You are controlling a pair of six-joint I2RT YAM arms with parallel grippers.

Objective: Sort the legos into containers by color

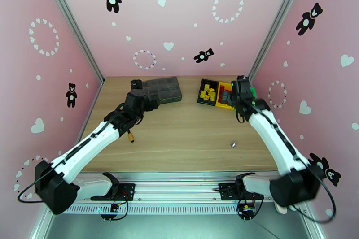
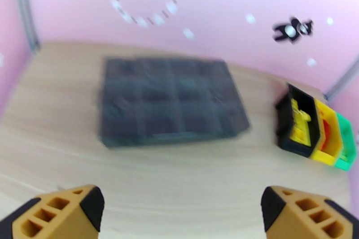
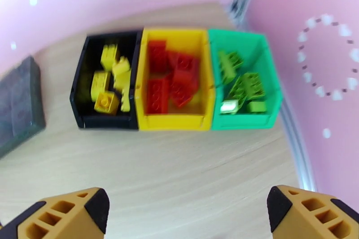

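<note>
Three containers stand in a joined row at the back right. The black bin holds yellow legos, the yellow bin red legos, and the green bin lime green legos. My right gripper hovers open and empty over the table just in front of the row, and the top view shows it above the bins. My left gripper is open and empty too, facing the dark organizer box, with the bins off to its right.
The flat dark grey organizer box lies at the back centre-left. A wooden-handled screwdriver sits by the left arm. A small metallic bit lies on the table at right. Pink walls enclose three sides.
</note>
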